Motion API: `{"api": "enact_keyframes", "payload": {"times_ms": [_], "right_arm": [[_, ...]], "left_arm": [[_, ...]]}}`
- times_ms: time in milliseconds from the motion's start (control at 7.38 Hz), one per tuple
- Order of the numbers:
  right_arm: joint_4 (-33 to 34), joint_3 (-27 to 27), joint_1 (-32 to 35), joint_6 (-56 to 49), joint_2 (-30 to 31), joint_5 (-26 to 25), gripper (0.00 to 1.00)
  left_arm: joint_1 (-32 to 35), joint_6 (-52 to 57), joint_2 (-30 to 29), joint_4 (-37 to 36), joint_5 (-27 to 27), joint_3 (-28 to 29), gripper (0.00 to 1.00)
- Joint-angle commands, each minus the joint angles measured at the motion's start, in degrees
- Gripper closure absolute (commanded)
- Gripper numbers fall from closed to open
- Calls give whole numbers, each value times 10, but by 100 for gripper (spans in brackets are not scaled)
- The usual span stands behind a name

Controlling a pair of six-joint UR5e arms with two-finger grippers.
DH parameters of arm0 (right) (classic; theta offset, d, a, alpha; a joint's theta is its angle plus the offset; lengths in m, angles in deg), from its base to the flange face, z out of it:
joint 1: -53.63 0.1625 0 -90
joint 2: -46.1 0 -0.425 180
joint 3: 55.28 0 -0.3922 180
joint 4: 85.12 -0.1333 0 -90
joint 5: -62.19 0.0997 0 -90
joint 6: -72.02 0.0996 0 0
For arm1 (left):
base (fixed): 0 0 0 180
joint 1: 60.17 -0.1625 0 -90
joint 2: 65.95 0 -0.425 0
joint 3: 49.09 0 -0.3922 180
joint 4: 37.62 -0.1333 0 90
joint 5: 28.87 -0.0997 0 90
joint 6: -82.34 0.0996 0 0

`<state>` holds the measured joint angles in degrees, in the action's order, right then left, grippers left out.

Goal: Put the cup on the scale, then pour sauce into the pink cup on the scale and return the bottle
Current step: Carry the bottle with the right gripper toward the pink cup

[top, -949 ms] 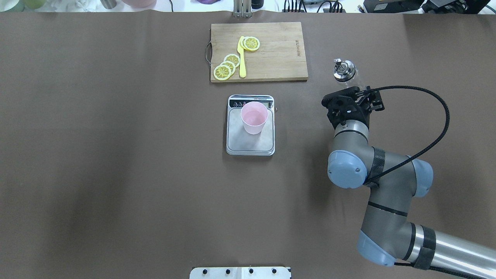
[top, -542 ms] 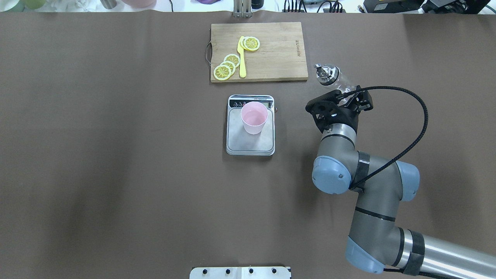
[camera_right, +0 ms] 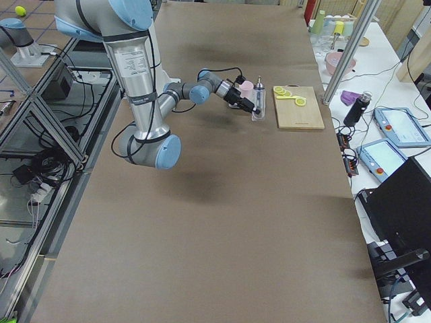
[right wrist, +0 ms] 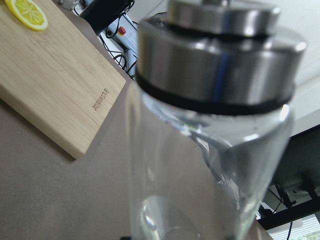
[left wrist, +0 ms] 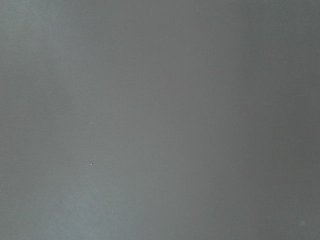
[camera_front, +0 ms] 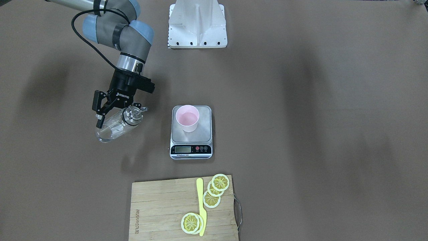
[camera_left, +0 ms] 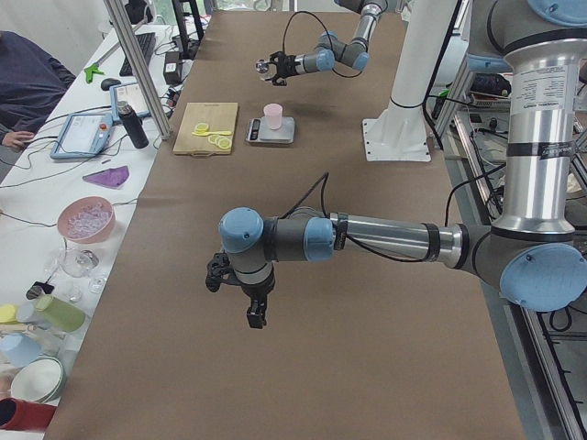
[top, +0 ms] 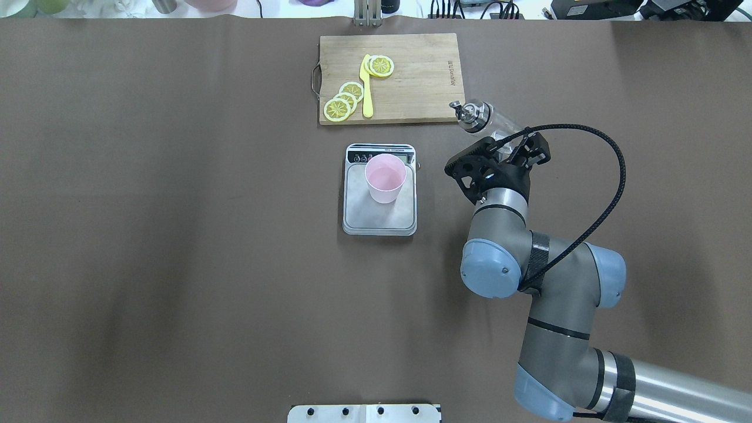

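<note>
Brown-covered table (top: 176, 235): cup (top: 385, 178) is already on the scale (top: 379, 220), and we're carrying the bottle (camera_front: 115, 126) over for the pour
Right gripper (camera_front: 112, 117) is clamped around the glass body, with the bottle tilted and its spout (top: 464, 111) leaning left toward the cup, still right of the scale by the cutting board's (top: 392, 77) right edge. Next we need the spout above the cup rim, then more tilt, slowly, so nothing lands on the platform. Versus 0.9 s back, the bottle has shifted left and tipped from near upright. Left gripper (camera_left: 249, 302) hangs over bare table well apart; we can't tell whether it's wide or narrow
</note>
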<state>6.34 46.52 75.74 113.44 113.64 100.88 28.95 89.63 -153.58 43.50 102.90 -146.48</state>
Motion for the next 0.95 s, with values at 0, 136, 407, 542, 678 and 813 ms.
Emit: {"api": "enact_keyframes", "payload": {"times_ms": [0, 136, 407, 542, 678, 813], "right_arm": [[71, 0, -4, 1, -3, -4, 100], [78, 2, -11, 2, -3, -19, 100], [161, 2, -33, 2, -5, -76, 100], [180, 2, -42, 2, -5, -87, 100], [184, 1, -46, 2, -5, -100, 100], [210, 2, -47, 2, -6, -111, 100]], "left_arm": [[0, 0, 6, 0, 1, 1, 2], [0, -1, 7, 0, 1, 0, 2], [0, -4, 9, -1, 1, 0, 2], [0, -4, 9, -2, 1, 1, 2], [0, -4, 9, -2, 1, 0, 2], [0, -4, 9, -3, 1, 0, 2]]}}
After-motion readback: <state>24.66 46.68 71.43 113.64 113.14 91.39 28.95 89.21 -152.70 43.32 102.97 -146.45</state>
